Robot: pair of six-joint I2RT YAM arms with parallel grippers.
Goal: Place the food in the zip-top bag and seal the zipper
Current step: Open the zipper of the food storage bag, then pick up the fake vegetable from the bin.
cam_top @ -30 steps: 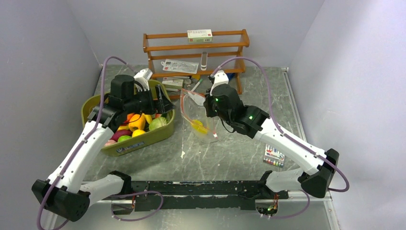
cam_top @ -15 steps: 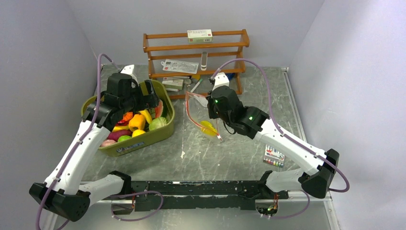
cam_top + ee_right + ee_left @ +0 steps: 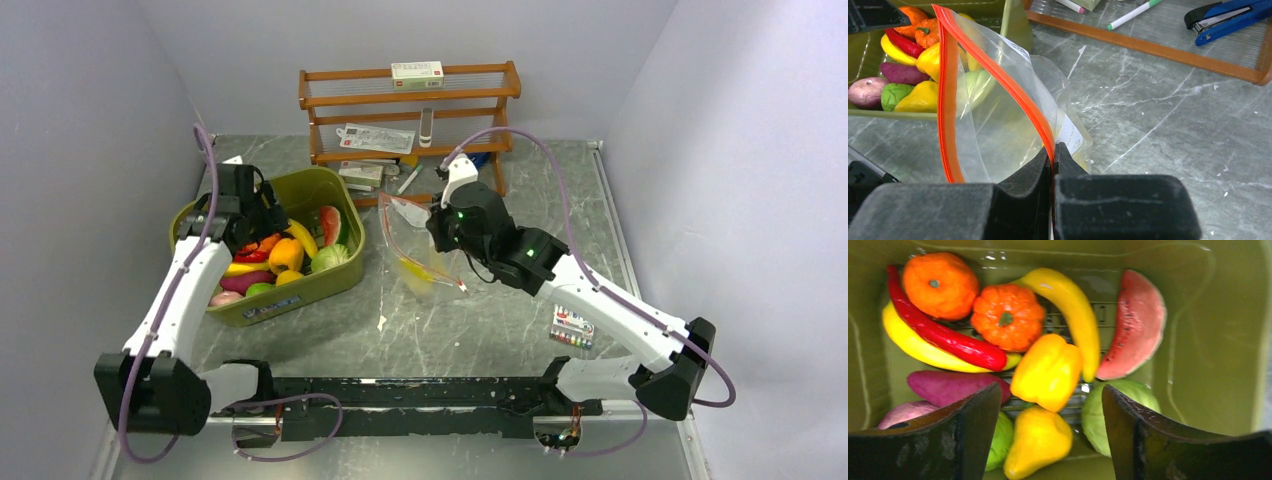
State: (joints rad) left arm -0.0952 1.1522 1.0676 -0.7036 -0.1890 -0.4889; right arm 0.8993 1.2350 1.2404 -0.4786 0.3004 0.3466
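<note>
The left arm has swung leftward over the green tub (image 3: pixel 300 287). Its left gripper (image 3: pixel 1048 392) hangs wide open and empty, and the yellow pepper (image 3: pixel 1048 372) lies straight below, between the fingers. The right gripper (image 3: pixel 1053 150) pinches the zipper (image 3: pixel 945 100) tight, holding the zip-top bag (image 3: pixel 998 130) mouth-open just right of the tub.

White arm links (image 3: pixel 185 290), black joints (image 3: pixel 150 385), purple cables (image 3: pixel 500 129)
</note>
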